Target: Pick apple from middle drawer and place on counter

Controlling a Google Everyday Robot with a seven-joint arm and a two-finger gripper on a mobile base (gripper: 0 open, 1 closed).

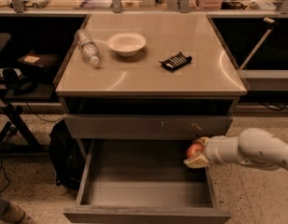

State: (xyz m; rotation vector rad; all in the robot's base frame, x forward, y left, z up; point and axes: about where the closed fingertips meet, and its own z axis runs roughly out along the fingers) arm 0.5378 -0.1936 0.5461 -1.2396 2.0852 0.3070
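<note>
The small red apple (194,149) sits between the pale fingers of my gripper (196,151), which is shut on it. The gripper holds the apple above the right side of the open middle drawer (143,190), just below the scratched grey drawer front (148,126). My white arm (248,149) reaches in from the right. The beige counter (148,73) tops the cabinet above.
On the counter lie a plastic water bottle (88,47), a white bowl (126,43) and a dark snack packet (175,61). A black bag (64,155) stands on the floor left of the drawer. A shelf with clutter is at far left.
</note>
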